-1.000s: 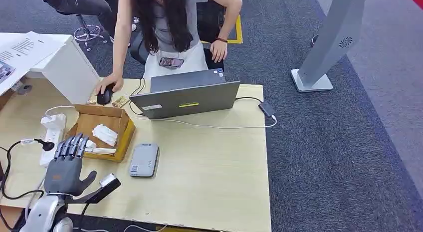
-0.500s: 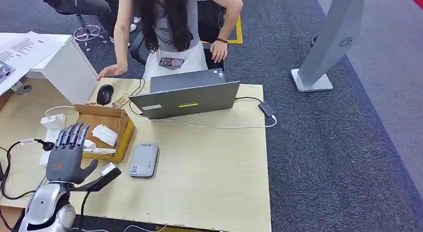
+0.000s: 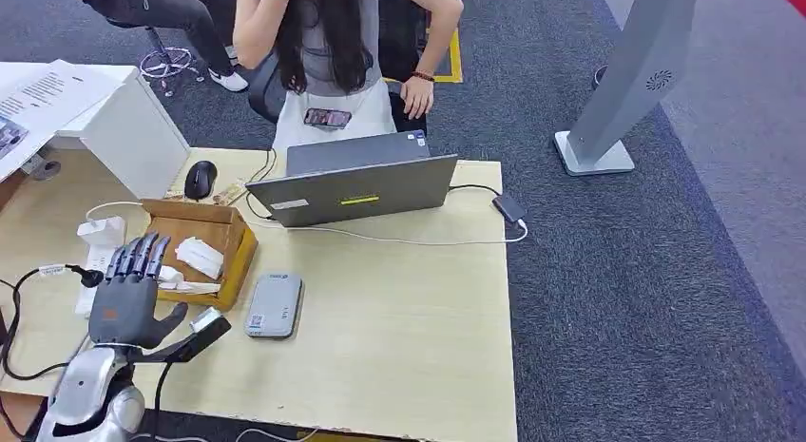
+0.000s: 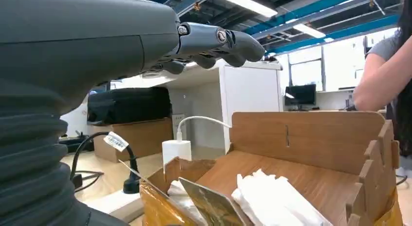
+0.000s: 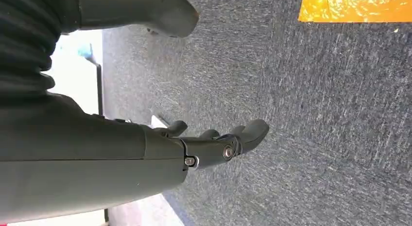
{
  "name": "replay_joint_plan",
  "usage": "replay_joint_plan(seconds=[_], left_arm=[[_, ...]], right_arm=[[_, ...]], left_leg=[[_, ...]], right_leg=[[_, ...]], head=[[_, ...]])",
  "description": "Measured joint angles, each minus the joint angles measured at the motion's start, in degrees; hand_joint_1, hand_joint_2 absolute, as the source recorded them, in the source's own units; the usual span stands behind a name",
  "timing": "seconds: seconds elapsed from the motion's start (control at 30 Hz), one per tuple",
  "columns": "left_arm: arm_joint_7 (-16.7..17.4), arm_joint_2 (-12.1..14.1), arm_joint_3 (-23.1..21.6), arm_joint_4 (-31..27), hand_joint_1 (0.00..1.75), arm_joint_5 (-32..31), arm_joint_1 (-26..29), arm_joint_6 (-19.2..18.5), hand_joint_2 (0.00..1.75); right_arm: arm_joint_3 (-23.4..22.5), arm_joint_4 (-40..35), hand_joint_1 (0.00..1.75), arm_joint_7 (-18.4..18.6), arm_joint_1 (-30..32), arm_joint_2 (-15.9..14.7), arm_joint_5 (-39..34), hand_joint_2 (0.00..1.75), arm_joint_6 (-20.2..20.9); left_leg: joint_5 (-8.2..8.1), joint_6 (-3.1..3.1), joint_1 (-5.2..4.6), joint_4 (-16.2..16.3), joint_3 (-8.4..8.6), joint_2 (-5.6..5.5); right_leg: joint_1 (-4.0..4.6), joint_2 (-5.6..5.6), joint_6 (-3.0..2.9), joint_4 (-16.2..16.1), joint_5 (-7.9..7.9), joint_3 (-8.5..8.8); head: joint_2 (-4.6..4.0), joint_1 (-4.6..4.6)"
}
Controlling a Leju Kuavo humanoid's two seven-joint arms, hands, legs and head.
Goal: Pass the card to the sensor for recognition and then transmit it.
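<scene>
- Box of brown cardboard on the table, open-topped; crumpled tissues lie inside it, white, a card leaning at its near edge
- Left hand over the box's near-left corner, fingers spread, holding nothing
- Sensor, flat grey, just right of the box
- Right hand over grey carpet, fingers loosely extended, holding nothing

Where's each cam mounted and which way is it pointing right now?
Head view: high on the body, looking down at the table; left hand shows.
Left wrist view: behind the left hand, facing the cardboard box.
Right wrist view: hanging arm, facing carpet; right hand shows.
Shared: head and left wrist views both show the box.
</scene>
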Motion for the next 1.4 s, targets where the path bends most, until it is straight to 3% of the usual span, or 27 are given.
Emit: replay_joint_plan(seconds=[0.8, 1.4], left_arm=[[1.8, 0.0, 0.0, 0.0, 0.0, 0.4, 0.2, -5.3, 1.75], [2.1, 0.0, -0.1, 0.0, 0.0, 0.2, 0.2, -6.7, 1.75]], right_arm=[[-0.3, 0.0, 0.0, -0.3, 0.0, 0.0, 1.2, 1.75, 0.1], [-0.5, 0.0, 0.0, -0.3, 0.0, 0.0, 1.5, 1.75, 0.2]], left_leg=[[0.0, 0.0, 0.0, 0.0, 0.0, 0.0], [0.0, 0.0, 0.0, 0.0, 0.01, 0.0]], right_leg=[[0.0, 0.0, 0.0, 0.0, 0.0, 0.0], [0.0, 0.0, 0.0, 0.0, 0.0, -0.01]], head=[[0.0, 0.0], [0.0, -0.02]])
